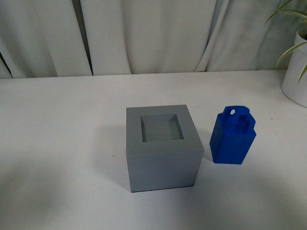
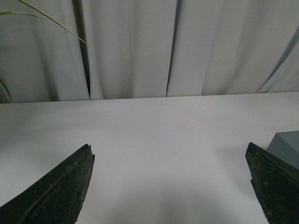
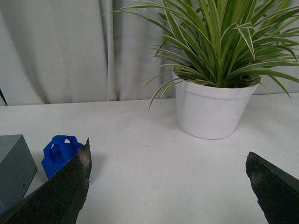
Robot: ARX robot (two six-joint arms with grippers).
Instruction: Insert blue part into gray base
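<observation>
The gray base (image 1: 162, 148) is a cube with an empty square recess in its top, in the middle of the white table. The blue part (image 1: 233, 135) stands upright just right of it, apart from it, loop handle on top. Neither arm shows in the front view. My left gripper (image 2: 169, 156) is open over bare table, with a corner of the gray base (image 2: 287, 147) beside one finger. My right gripper (image 3: 168, 158) is open and empty; the blue part (image 3: 58, 153) and the gray base (image 3: 14, 165) lie beyond one finger.
A white pot (image 3: 211, 107) with a striped green plant stands at the table's far right, also at the front view's edge (image 1: 297, 79). Pale curtains (image 1: 153, 33) hang behind the table's back edge. A plant leaf (image 2: 46, 18) shows in the left wrist view.
</observation>
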